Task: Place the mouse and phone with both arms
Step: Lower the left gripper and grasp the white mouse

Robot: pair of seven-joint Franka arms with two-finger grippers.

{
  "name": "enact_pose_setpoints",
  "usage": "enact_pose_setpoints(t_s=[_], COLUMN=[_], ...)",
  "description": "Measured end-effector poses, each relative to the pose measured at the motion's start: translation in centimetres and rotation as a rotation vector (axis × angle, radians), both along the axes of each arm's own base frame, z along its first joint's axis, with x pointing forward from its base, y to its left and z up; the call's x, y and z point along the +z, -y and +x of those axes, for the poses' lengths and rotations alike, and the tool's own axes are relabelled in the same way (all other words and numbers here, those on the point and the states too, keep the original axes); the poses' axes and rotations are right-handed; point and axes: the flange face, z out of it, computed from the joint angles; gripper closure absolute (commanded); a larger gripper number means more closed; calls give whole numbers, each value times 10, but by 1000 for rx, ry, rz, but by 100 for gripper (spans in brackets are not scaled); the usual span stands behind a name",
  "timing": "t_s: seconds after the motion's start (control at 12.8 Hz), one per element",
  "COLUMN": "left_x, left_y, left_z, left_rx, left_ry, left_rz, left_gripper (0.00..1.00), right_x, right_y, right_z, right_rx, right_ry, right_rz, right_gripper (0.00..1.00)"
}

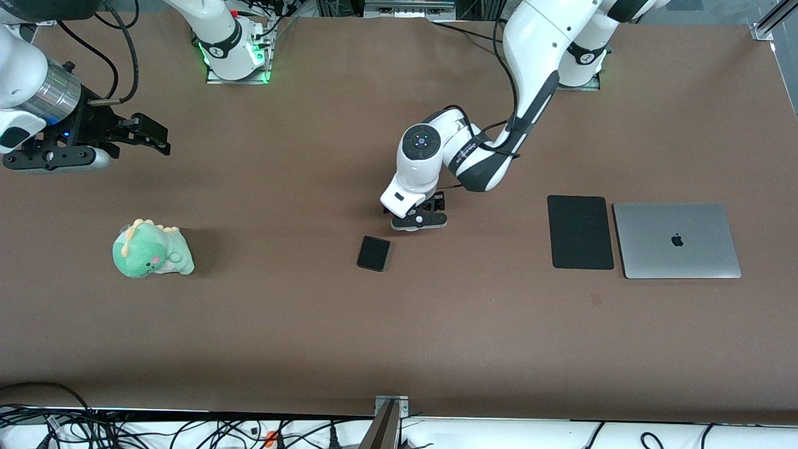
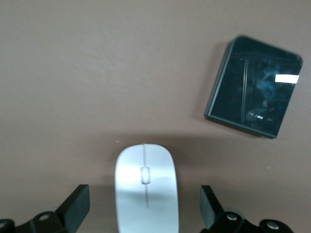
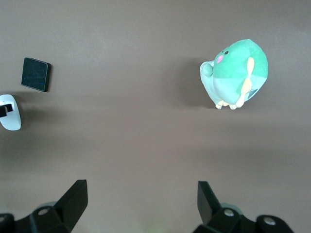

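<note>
Brown matte tabletop (image 1: 299, 349) filled the front view, and the black phone (image 1: 374, 253) lay flat near its middle. The left gripper (image 1: 419, 217) was low over the table just beside the phone, on the side farther from the front camera; its wrist hid the mouse there. Toward the left arm's end lay a black mouse pad (image 1: 580, 232) with a closed silver laptop (image 1: 677, 241) touching its edge. The right gripper (image 1: 134, 134) hung in the air at the right arm's end, waiting, fingers spread, with a green plush dinosaur (image 1: 151, 249) on the table below it.

In the left wrist view, the white mouse (image 2: 146, 189) sat on the table between the released fingers (image 2: 75, 206), which stood clear of its sides; the phone (image 2: 254, 93) lay nearby.

In the right wrist view, the right gripper (image 3: 141, 206) was open and empty, the dinosaur (image 3: 235, 73) well apart from the phone (image 3: 36, 74) and mouse (image 3: 9, 114).

By my reading, nothing was placed: mouse ungrasped, phone untouched, both moves remaining.
</note>
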Motion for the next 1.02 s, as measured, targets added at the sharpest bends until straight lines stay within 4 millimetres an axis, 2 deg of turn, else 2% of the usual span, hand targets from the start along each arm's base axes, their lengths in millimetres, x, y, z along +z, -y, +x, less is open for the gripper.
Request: enact_pose_setpoints(t_s=[0.24, 0.31, 0.39, 0.47, 0.78, 0.86, 1.02], left_x=[-21, -23, -23, -24, -21, -13, 27], left_y=[4, 3, 2, 2, -3, -9, -32], left_z=[-7, -6, -6, -7, -4, 3, 27], left_rx=[-2, 0, -1, -2, 3, 14, 26], left_ry=[-9, -10, -10, -11, -30, -40, -60], left_rz=[1, 4, 6, 8, 41, 64, 119], left_gripper=[0, 43, 69, 83, 90, 90, 88], right_x=[-1, -1, -1, -1, -1, -1, -1], right_y=[0, 0, 0, 0, -4, -4, -4], right_z=[0, 0, 0, 0, 0, 0, 0], right_rx=[0, 0, 0, 0, 6, 6, 7], right_ry=[-1, -1, -1, -1, -1, -2, -2], right_rz=[0, 0, 0, 0, 3, 3, 3], right_gripper=[0, 0, 0, 0, 0, 0, 0])
